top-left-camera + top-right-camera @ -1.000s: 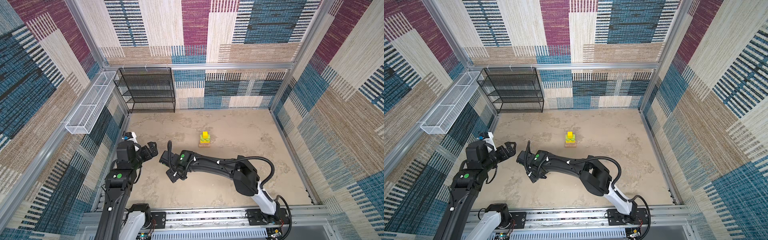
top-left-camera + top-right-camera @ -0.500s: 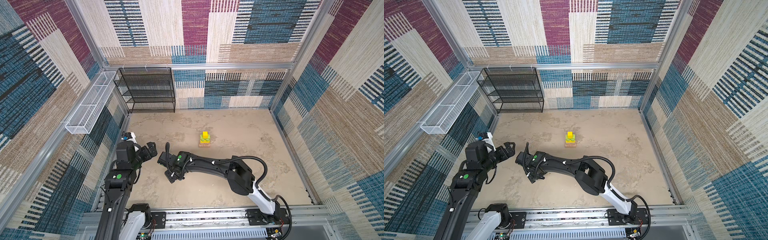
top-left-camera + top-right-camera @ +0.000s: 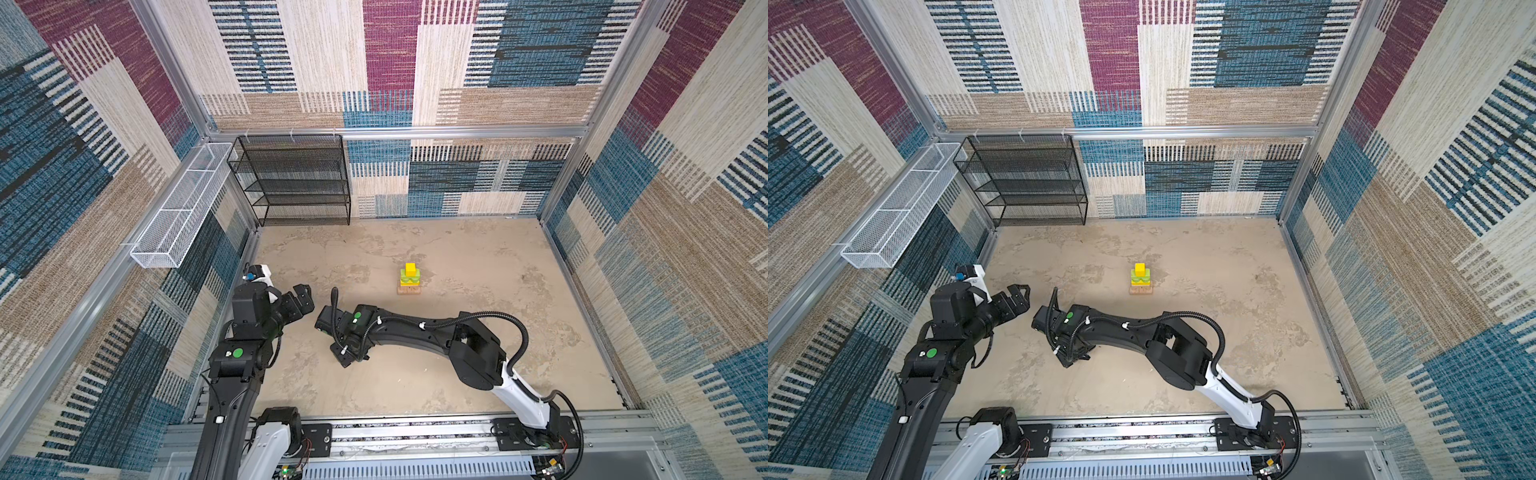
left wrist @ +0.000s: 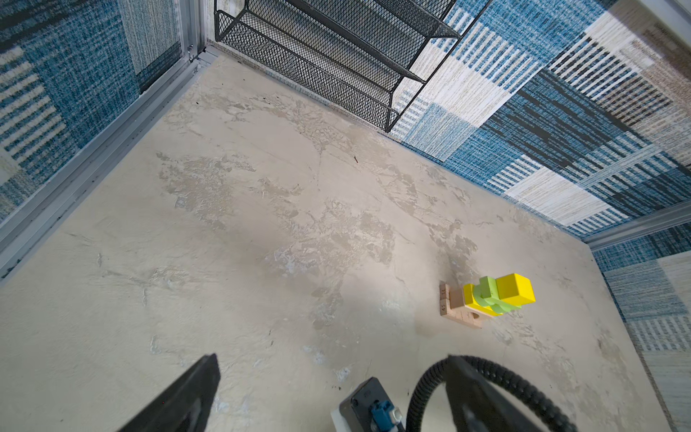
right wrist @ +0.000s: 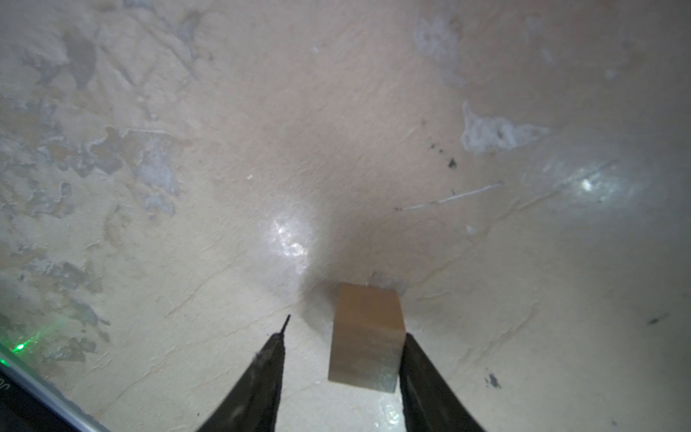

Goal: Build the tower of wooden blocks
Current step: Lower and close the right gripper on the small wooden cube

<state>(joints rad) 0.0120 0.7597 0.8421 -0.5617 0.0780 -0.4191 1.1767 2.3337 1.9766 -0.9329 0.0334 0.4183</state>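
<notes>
- The wood block tower (image 3: 410, 279) stands upright near the middle of the table (image 3: 478, 257), with tan bars at the base, yellow and lime green pieces above, and a yellow cube (image 3: 1140, 269) on top.
- A tan cube (image 5: 368, 336) sits on the table well apart from the tower, between the half-spread jaws of the right gripper (image 5: 344, 336). One finger (image 5: 422, 374) touches it and the other stands clear.
- The left gripper (image 3: 303, 297) hovers nearby, spread wide and holding nothing.
- A black mesh rack (image 3: 295, 183) stands against the back wall.
</notes>
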